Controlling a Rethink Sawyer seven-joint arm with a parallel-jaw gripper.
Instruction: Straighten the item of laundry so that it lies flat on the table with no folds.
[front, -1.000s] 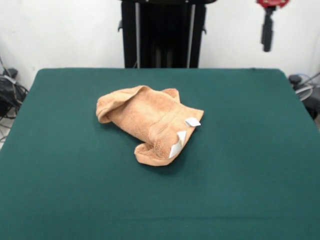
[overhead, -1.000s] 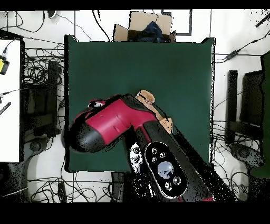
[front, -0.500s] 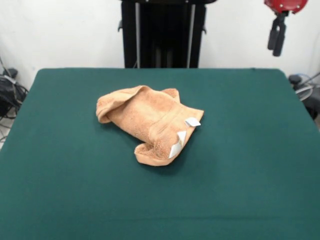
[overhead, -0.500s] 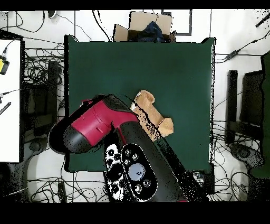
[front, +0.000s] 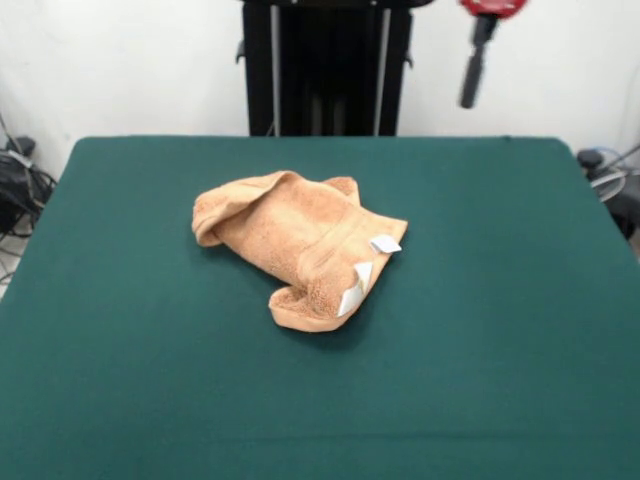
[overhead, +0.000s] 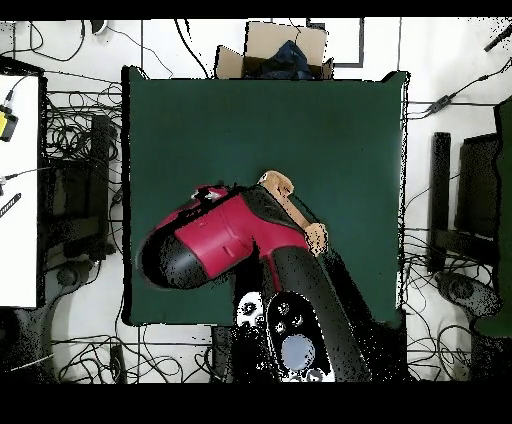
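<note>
The orange-tan towel (front: 300, 240) lies crumpled and folded over itself near the middle of the dark green table (front: 500, 350). Two small white tags (front: 360, 272) show at its near right edge. My gripper (front: 469, 96) hangs high at the top of the front view, above the table's far right part and well clear of the towel, holding nothing. In the overhead view the red and black arm (overhead: 215, 235) covers most of the towel (overhead: 276, 184); only two ends of the towel show past it. The table (overhead: 300, 120) also shows there.
The black pedestal (front: 325, 65) stands behind the table's far edge. Cables (front: 15, 185) lie at the left side. In the overhead view a cardboard box (overhead: 262, 50) sits past one table edge, and cables and equipment ring the table.
The gripper has swung left along the top of the front view, from the right corner towards the pedestal. In the overhead view the arm has shifted. The towel has not moved.
</note>
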